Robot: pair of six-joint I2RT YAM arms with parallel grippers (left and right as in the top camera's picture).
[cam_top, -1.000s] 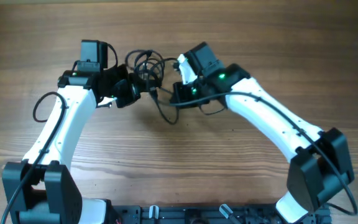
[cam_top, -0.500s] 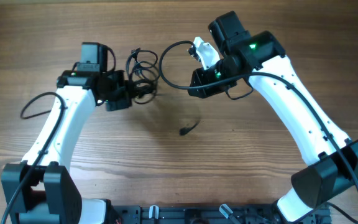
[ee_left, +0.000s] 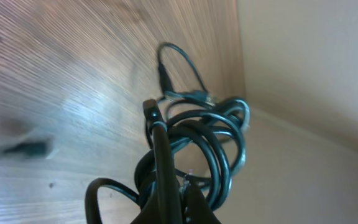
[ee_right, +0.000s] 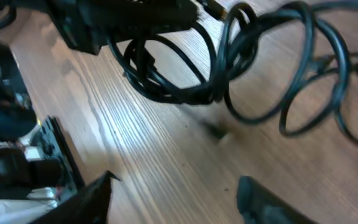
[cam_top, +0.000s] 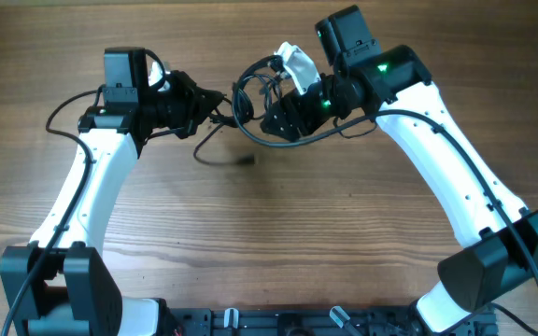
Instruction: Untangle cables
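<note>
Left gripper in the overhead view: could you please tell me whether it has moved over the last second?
Yes. The left gripper, clamping the cables, has moved up the frame, farther from the black base rail.

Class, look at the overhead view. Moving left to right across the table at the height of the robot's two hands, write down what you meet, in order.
left arm → left hand → cables → right hand → right arm

Overhead top-down; both wrists close on cables [ee_left: 194,118].
</note>
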